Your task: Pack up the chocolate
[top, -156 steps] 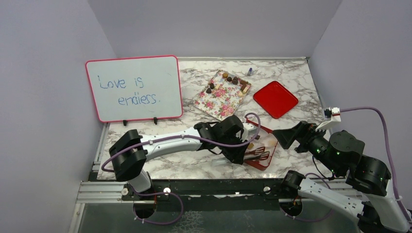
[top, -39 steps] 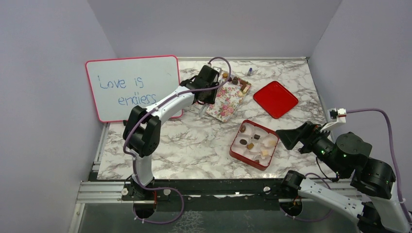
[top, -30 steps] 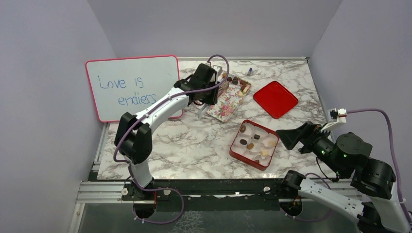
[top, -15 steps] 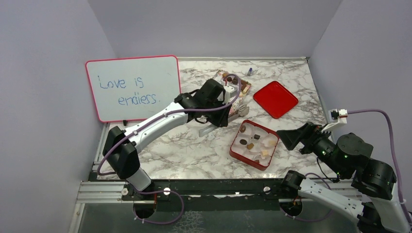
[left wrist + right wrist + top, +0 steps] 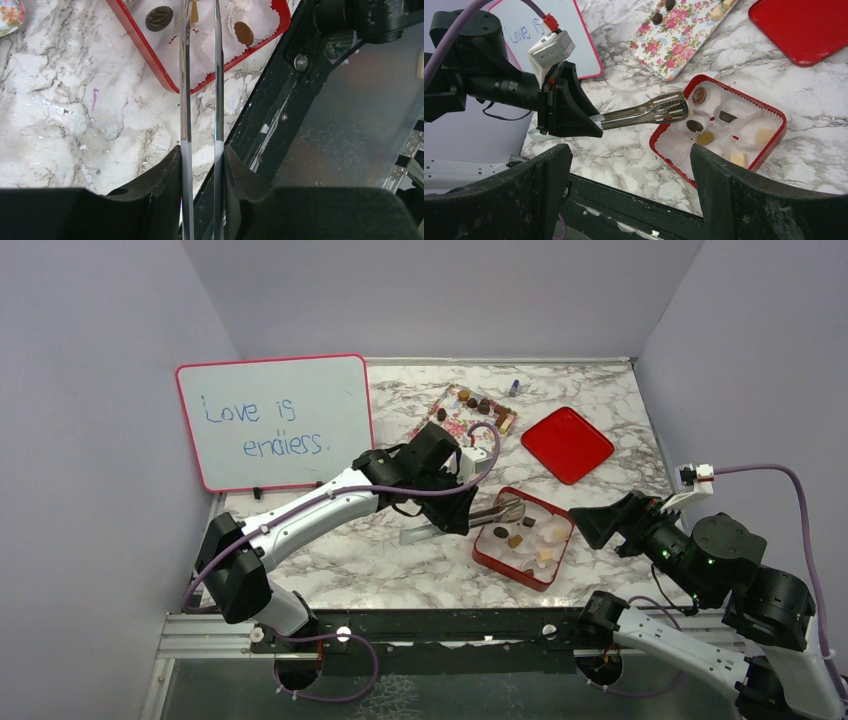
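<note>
Beyond left gripper (image 5: 591, 125) (gripping tongs (image 5: 644, 114)), chocolate (image 5: 699, 95) near tips

Looks like a robotics lab test cell to me, not anyone's home or kitchen. Two robot arms, the left arm (image 5: 320, 505) and the right arm (image 5: 720, 560), sit bolted along an aluminium rail (image 5: 205, 637) at the near edge of a table (image 5: 350, 562) with a marble-print top. Plain grey-lilac walls (image 5: 450, 290) box it in on three sides. Purple cable (image 5: 750, 465) loops off the arms. A pink-framed whiteboard (image 5: 275, 420) reading "Love is endless." stands propped at the left.
</note>
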### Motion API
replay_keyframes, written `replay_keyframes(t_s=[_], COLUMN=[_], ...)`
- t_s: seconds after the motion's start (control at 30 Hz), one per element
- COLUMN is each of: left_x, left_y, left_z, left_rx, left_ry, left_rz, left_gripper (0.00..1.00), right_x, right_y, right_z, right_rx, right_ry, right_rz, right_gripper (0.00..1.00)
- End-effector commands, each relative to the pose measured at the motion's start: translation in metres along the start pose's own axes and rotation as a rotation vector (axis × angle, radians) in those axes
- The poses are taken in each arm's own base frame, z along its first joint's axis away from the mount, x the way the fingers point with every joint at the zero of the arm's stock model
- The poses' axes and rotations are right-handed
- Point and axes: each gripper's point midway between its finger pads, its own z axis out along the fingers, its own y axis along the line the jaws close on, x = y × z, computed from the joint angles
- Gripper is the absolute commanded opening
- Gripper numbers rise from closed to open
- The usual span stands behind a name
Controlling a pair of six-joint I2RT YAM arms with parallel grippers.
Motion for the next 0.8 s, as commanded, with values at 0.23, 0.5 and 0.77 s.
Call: replay_keyframes(t_s=[0.23,0.5,0.77], left_x=[0.015,0.020,0.030], left_y=[-0.031,-0.042,-0.041], left_z=[-0.003,0.001,0.016], left_rx=[0.135,0.162,0.197], left_ry=[0.014,0.033,0.089], left_rz=[0.070,0.087,0.086], left_gripper=[0.06,0.08,0.09], right_x=[-0.004,-0.005,0.004], right_y=[0.005,0.008,0.008], right_z=[0.004,0.005,0.009], right_rx=[0.004,-0.001,-0.008], right_ry=[-0.004,0.001,0.020], right_rz=[-0.001,-0.001,0.010], right_gripper=[0.94,0.94,0.94])
